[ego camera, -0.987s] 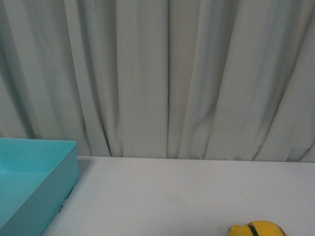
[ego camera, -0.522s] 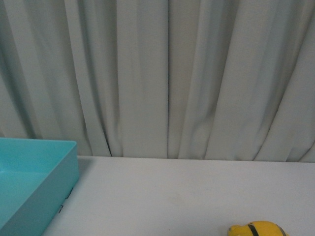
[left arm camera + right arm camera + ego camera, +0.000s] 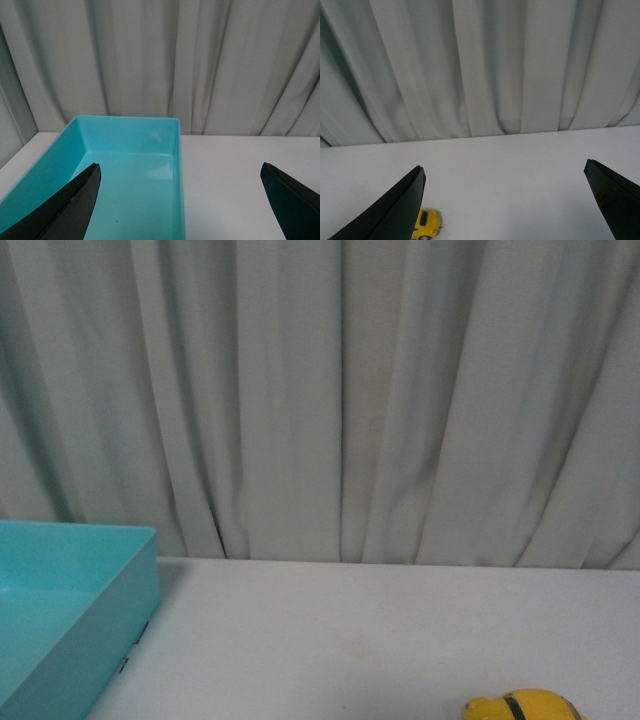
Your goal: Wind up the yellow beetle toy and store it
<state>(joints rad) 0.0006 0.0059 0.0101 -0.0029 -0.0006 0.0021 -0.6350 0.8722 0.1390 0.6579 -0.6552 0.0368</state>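
Rounded yellow beetle toy (image 3: 523,706), dark band perhaps its window, lies ungripped, both jaws gaping wide

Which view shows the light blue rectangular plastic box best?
The left wrist view: the light blue plastic box shows its open inside there. The front view shows only one corner; the right wrist view shows none.

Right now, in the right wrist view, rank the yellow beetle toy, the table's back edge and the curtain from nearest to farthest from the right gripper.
1. yellow beetle toy, close in front on the tabletop.
2. table's back edge, farther ahead.
3. curtain, hanging behind that edge.
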